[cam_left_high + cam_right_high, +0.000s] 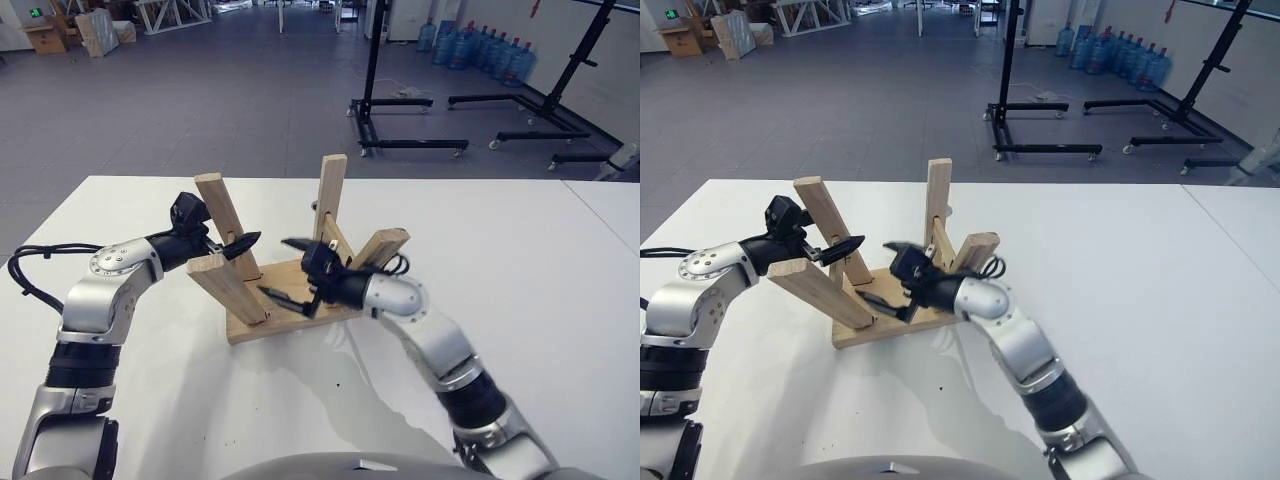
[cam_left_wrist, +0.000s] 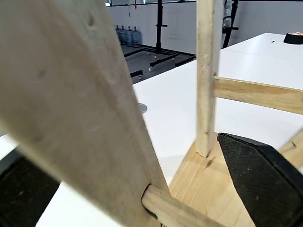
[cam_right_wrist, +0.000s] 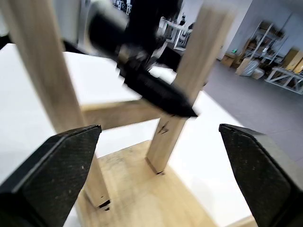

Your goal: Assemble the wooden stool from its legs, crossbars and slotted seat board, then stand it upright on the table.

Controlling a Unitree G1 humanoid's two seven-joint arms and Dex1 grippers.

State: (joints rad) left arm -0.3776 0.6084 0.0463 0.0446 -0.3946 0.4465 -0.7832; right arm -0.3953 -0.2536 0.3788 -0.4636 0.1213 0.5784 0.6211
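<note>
**Stool upside down, flip to come**

Stool (image 1: pixel 327 225) sits inverted at centre frame, with the seat board (image 1: pixel 250 322) flat on the table (image 1: pixel 560 290) and four legs in the air! The far-left leg (image 1: pixel 222 215) and far-right leg (image 1: pixel 331 190) rise toward the top of the frame. The near-left leg (image 1: pixel 228 290) and near-right leg (image 1: pixel 383 247) lean outward and look fully seated. A crossbar (image 2: pixel 258 93) is in, running off one leg. The left gripper (image 1: pixel 237 245), left of centre, has its fingers spread either side of a leg, not clamping it. The right gripper (image 1: pixel 275 266), dead centre, hovers with fingers wide over the board, holding nothing. By my read most of the build is done. Turning the stool onto its feet remains.
</note>
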